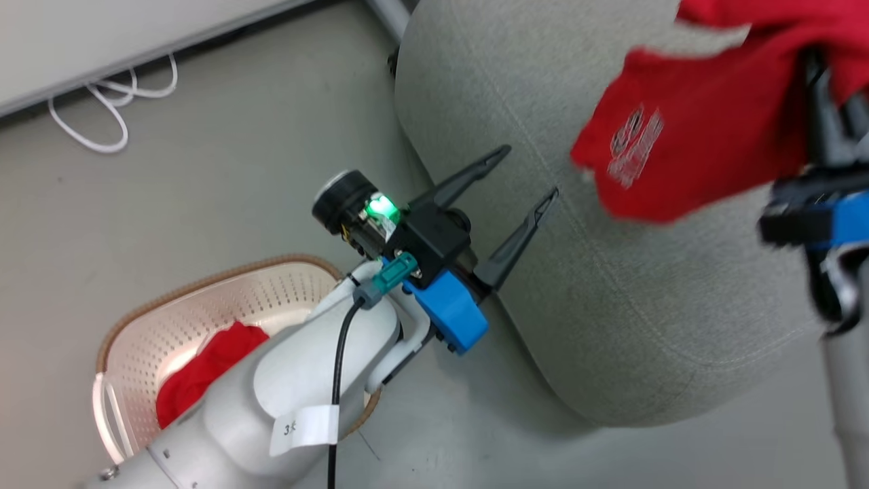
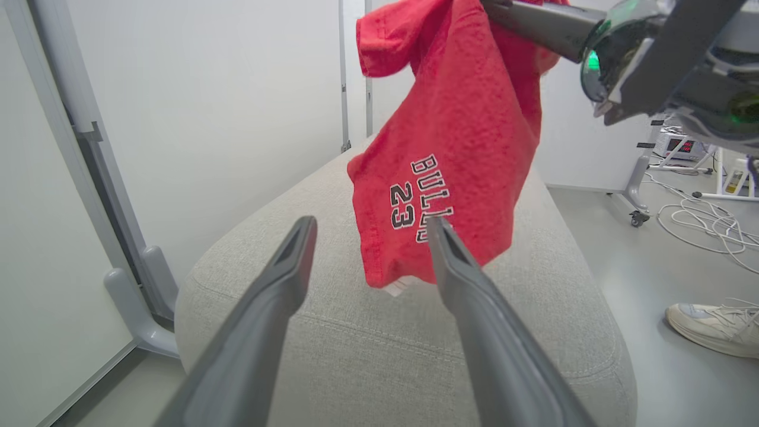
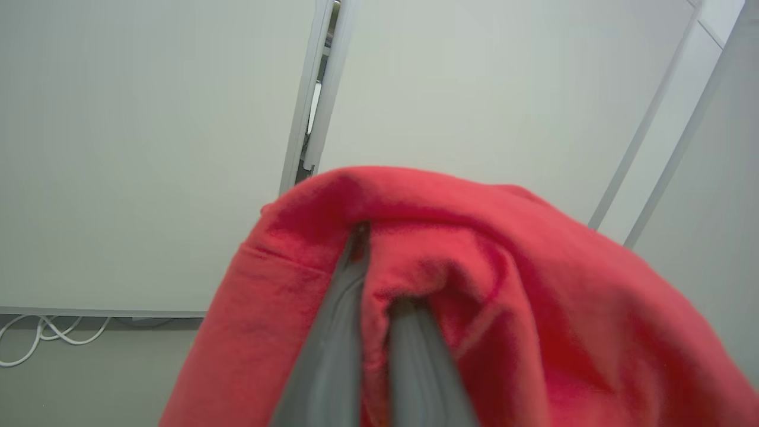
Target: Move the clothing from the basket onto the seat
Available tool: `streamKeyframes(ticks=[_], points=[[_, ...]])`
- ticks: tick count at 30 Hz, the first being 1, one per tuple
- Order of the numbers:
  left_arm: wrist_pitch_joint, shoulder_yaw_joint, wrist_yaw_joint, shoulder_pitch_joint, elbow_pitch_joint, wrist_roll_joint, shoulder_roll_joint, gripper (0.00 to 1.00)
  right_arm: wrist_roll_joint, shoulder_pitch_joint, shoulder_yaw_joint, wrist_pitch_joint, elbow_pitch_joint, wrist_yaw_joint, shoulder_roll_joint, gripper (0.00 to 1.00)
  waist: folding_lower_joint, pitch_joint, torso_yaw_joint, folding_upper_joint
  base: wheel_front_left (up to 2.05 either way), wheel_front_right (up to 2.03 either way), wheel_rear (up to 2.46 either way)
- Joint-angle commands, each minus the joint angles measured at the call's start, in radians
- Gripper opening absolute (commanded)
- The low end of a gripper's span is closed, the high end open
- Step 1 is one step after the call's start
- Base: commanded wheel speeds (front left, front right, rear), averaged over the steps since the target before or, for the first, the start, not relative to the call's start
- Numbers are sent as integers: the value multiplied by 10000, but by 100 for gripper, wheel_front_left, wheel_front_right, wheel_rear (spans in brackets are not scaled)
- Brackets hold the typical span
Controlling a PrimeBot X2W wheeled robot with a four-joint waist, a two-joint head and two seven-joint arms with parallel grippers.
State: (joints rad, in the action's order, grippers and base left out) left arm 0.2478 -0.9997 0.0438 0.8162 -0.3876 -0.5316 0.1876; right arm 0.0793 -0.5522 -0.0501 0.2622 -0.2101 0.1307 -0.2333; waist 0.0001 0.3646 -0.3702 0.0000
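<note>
The red jersey (image 1: 686,136) was clamped by the right gripper (image 3: 382,267) above the seat (image 1: 611,305), the left gripper (image 1: 530,171) spread empty, and could be dragged back off if snagged at release.

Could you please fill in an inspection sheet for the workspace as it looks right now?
Surface: smooth grey floor; the grey seat stands on it.
Job's things: hanging garment, red, dangles above the seat; basket garment, red, lies in the basket on the floor beside the seat.
Clutter: nothing seen.
Grippers: left claw open, holding nothing, over the seat's edge; right claw shut on the hanging garment.
Cables: white cable looped on the floor by the wall; black cable along the left forearm.
Surroundings: white wall panels; a person's shoe on the floor near the seat.
</note>
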Motion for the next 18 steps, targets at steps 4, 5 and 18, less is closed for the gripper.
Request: streamKeyframes(ticks=[4,5,18], points=[[-188,99,-115,625,330,266,295,100,-74,-1488,-461,40,348,1,-654,0,-1,1300,337,0,0,0,0],[-233,108,-133,749,413,314,326,100,-98,-1742,-603,40,362,1,-842,0,-1,1534,405,0,0,0,0],[-791,-3,-154,2188,1242,1029,692,100,386,-4453,-2812,40,-893,1,-2628,0,-1,3798,1216,0,0,0,0]])
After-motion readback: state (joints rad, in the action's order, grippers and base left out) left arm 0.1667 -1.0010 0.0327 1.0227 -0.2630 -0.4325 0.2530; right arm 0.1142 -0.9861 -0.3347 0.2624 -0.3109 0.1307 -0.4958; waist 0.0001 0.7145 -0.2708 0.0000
